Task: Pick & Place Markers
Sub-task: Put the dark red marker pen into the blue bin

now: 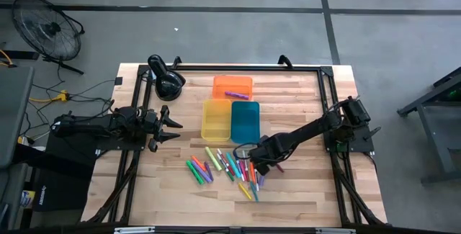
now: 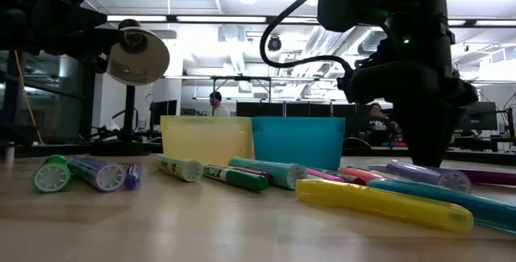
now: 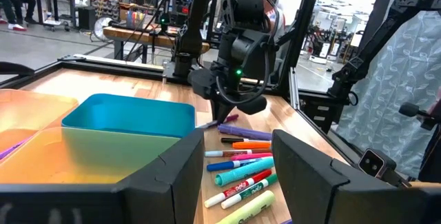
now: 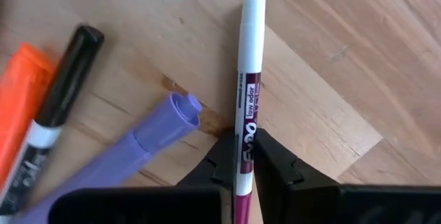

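Several markers (image 1: 227, 168) in many colours lie loose on the wooden table, in front of three trays. My right gripper (image 4: 239, 156) points down over the right part of the pile and is shut on a maroon marker (image 4: 247, 79) with a white end. A purple marker (image 4: 148, 141), an orange one (image 4: 21, 96) and a black-capped one (image 4: 65, 79) lie beside it. My left gripper (image 1: 171, 126) waits open at the table's left, pointing level toward the trays. One purple marker (image 1: 234, 94) lies in the orange tray. My right gripper pinches the maroon marker's barrel (image 4: 244, 124) between its two fingers, about midway along it. The fingers come from above, pointing down, and lie across the marker. The marker lies level with its white end (image 4: 252, 10) pointing away; whether it is clear of the table I cannot tell.
An orange tray (image 1: 216, 81) stands at the far side, with a yellow tray (image 1: 206, 129) and a blue tray (image 1: 255, 129) side by side in front of it. A black desk lamp (image 1: 166, 79) stands at the far left. Bare wood lies near the front edge.
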Robot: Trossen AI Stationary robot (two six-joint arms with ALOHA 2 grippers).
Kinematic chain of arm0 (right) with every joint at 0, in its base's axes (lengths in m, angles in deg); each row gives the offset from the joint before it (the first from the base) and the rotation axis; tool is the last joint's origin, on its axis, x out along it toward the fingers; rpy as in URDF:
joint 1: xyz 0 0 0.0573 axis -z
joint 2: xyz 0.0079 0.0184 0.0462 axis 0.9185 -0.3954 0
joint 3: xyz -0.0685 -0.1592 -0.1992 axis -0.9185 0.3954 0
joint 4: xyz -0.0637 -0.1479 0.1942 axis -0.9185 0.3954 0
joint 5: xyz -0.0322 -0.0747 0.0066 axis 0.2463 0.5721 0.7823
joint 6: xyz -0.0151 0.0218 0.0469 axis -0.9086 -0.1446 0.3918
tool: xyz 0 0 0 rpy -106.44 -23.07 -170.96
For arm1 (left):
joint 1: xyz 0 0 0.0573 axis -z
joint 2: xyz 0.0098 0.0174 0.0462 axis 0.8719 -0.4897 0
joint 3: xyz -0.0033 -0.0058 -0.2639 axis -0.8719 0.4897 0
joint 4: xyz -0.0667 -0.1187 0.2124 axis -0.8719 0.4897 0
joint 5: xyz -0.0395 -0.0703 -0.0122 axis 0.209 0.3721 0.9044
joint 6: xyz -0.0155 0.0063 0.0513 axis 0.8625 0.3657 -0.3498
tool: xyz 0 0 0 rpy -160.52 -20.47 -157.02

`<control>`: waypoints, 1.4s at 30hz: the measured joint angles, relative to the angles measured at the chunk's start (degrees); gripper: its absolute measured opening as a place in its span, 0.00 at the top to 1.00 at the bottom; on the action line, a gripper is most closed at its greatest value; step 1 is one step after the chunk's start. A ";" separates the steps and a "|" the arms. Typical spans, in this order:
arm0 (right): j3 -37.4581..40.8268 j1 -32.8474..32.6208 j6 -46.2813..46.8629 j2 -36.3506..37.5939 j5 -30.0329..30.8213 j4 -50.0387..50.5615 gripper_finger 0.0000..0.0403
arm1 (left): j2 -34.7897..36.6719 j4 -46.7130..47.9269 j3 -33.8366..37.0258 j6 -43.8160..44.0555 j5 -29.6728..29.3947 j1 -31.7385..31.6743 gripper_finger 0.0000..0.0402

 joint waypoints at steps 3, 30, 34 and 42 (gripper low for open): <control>0.04 -0.04 -1.15 0.37 0.05 0.49 0.96 | 0.01 0.00 0.00 0.02 0.00 0.00 0.58; -0.17 2.01 -9.04 15.81 15.43 -5.88 0.96 | 0.01 0.00 0.00 0.01 -0.01 0.00 0.58; -0.17 4.56 -15.61 15.83 15.43 -10.32 0.96 | 0.02 0.00 0.00 0.00 0.00 0.00 0.58; -0.17 10.69 -40.91 15.83 7.30 -12.75 0.96 | 0.01 0.00 0.00 0.01 0.00 0.00 0.58</control>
